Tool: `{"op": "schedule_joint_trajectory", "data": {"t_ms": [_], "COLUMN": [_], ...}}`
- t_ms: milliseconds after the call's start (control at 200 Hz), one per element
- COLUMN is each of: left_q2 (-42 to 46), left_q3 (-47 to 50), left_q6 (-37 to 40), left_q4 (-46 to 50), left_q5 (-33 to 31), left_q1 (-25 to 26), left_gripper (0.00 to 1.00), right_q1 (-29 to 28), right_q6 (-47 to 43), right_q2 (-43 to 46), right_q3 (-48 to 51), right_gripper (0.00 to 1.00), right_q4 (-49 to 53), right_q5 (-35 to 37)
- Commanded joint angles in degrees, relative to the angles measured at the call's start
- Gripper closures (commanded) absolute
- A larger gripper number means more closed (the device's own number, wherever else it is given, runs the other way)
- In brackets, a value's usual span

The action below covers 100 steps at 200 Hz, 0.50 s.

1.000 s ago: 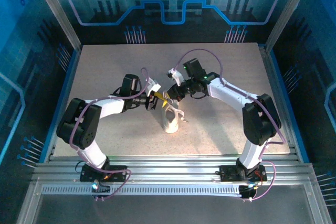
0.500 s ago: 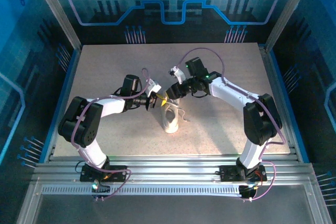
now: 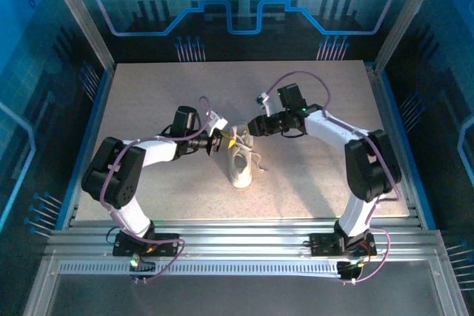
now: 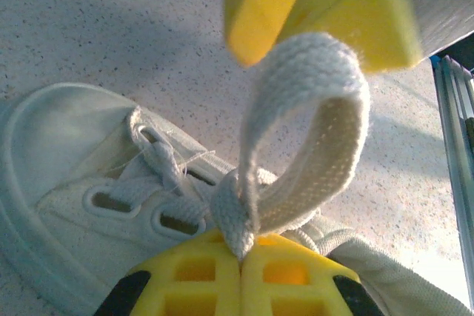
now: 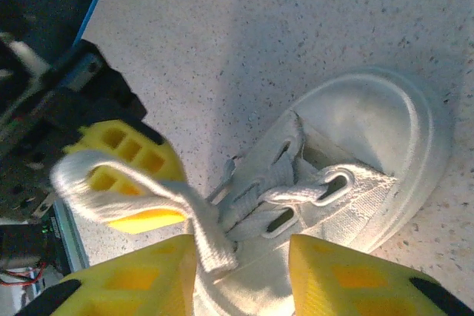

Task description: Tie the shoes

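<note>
The white sneaker [image 3: 240, 166] stands mid-table, toe toward the far side. My left gripper [image 3: 224, 141] sits at its left by the tongue, shut on the base of a white lace loop [image 4: 326, 146]; in the left wrist view the yellow fingertips [image 4: 241, 246] meet around the lace. My right gripper [image 3: 247, 131] is at the shoe's far right, open. In the right wrist view its jaws [image 5: 241, 257] stand apart over the shoe [image 5: 355, 146], and the lace [image 5: 148, 186] lies against its left finger, not pinched. The other lace end [image 3: 257, 162] trails off the shoe's right side.
The speckled table [image 3: 163, 94] is bordered by blue walls and an aluminium frame [image 3: 237, 242] at the near edge. Both arms bend in toward the middle, their grippers a few centimetres apart over the shoe.
My left gripper has shut on the lace loop. The right gripper has let go, opened, and drawn back a little to the right.
</note>
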<state>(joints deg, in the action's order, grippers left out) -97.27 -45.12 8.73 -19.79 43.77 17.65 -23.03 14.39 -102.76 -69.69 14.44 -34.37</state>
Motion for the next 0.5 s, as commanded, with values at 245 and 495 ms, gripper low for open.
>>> {"op": "schedule_joint_trajectory", "data": {"t_ms": [245,495], "left_q2": [0.92,0.82], "left_q3": [0.31,0.16], "left_q6": [-6.1,-8.28], "left_q4": [-2.91,-1.41], "left_q5": [-5.71,-10.96], "left_q1": [2.3,2.71], "left_gripper": [1.0,1.0], "right_q1": [-0.06,-0.16], "right_q6": [7.39,9.68], "right_q2": [-6.64,-8.13], "right_q3": [-1.59,-0.97], "right_gripper": [0.6,0.6], "right_q4": [-8.11,-12.81], "right_q5": [-11.21,-16.43]}}
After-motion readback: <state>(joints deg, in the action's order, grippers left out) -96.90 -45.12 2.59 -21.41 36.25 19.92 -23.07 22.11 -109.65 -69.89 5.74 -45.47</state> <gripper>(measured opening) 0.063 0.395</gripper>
